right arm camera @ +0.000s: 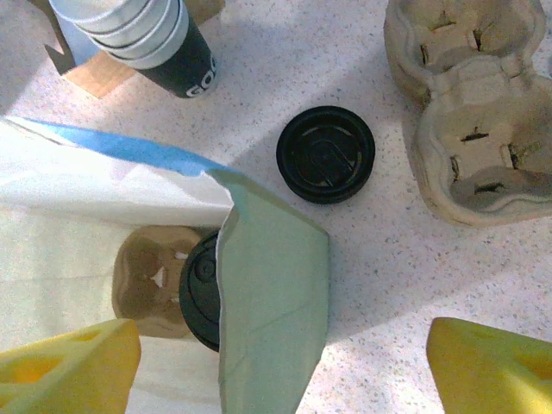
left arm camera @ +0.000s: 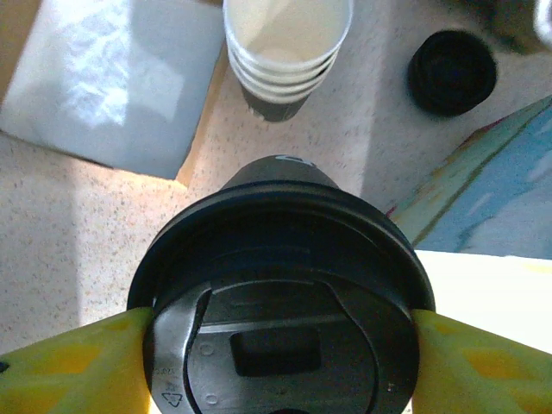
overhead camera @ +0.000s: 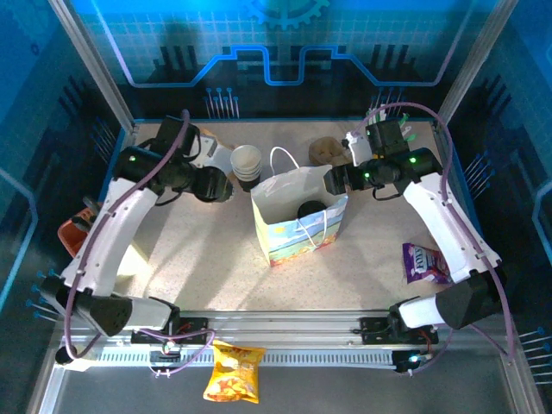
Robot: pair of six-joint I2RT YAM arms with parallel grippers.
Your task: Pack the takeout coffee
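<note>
Your takeout coffee [left arm camera: 285, 293] has a smooth black plastic top; the bag [overhead camera: 297, 228] is paper; the tray [right arm camera: 470, 112], rough pulp; the table [right arm camera: 388, 259], matt and speckled.

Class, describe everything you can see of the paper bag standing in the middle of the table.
The paper bag stands upright on the table, mouth open. It looks like white paper with a blue, yellow and green print all over its front, and has white cord handles. Inside sit a brown pulp tray and a black-lidded cup. One corner folds inward between the right gripper's open fingers; whether they touch it is unclear.
</note>
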